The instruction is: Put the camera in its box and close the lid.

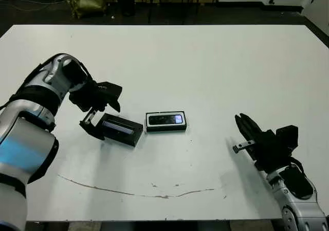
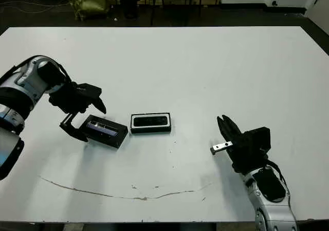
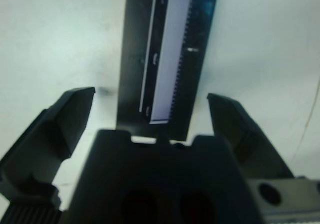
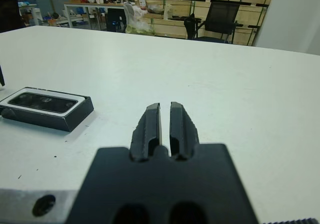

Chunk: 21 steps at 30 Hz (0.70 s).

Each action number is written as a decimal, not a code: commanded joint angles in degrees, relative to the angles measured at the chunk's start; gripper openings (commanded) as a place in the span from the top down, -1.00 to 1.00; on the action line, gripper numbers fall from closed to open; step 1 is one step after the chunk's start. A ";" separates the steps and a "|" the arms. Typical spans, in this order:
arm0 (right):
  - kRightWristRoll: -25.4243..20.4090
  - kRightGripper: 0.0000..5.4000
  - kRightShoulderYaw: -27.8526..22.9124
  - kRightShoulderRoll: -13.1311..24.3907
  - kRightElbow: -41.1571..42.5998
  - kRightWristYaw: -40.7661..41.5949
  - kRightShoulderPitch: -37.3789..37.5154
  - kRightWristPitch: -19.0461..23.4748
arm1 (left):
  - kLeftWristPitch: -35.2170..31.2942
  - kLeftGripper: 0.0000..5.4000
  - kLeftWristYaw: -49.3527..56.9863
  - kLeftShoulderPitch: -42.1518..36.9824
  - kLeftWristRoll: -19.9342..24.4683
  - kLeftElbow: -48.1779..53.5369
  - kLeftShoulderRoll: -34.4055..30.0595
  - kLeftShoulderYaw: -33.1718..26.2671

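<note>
Left gripper [image 1: 95,119]: my two black fingers spread wide, straddling the near end of the flat black lid with the glossy bluish-grey strip [image 1: 121,129], gripping nothing; forearm angled down from the left.
Right gripper [image 1: 245,133]: fingers pressed together, empty, low over the white table [image 1: 205,66], well apart from everything.
Camera [image 1: 165,120]: slim black bar lying inside the shallow white-lined black box [image 1: 166,127].
Lid: off the box, just beside its left end.

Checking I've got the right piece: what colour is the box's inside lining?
White, around the black camera in the box; right wrist view shows it best.
</note>
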<state>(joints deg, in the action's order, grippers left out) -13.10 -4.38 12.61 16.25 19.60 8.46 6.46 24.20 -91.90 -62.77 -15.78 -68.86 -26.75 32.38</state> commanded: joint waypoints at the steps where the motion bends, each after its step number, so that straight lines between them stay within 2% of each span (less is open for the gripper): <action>1: 0.26 1.00 0.00 0.38 -0.42 0.01 0.55 0.00 | 0.87 -0.99 0.48 1.30 -1.51 -0.60 0.52 -0.72; 7: 0.33 1.00 0.03 0.26 -0.04 -0.16 0.65 0.16 | 0.51 -0.99 1.16 1.93 -2.67 -0.68 1.11 -1.14; 14: 0.54 1.00 -0.01 0.51 0.76 -0.07 0.90 0.41 | -3.17 -0.99 6.14 4.02 -4.60 0.22 1.58 -1.56; 17: 0.69 1.00 0.03 0.53 1.22 -0.34 1.11 0.90 | -4.31 -0.86 8.91 5.89 -4.62 1.83 1.50 -2.20; 21: 0.45 1.00 -0.07 0.63 0.76 0.01 0.94 0.70 | -6.31 -0.51 9.84 7.13 -4.84 3.00 1.70 -2.72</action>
<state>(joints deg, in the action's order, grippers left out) -12.63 -4.29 12.61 17.44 19.54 8.91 6.47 19.18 -83.75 -59.63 -18.90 -65.18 -26.02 28.66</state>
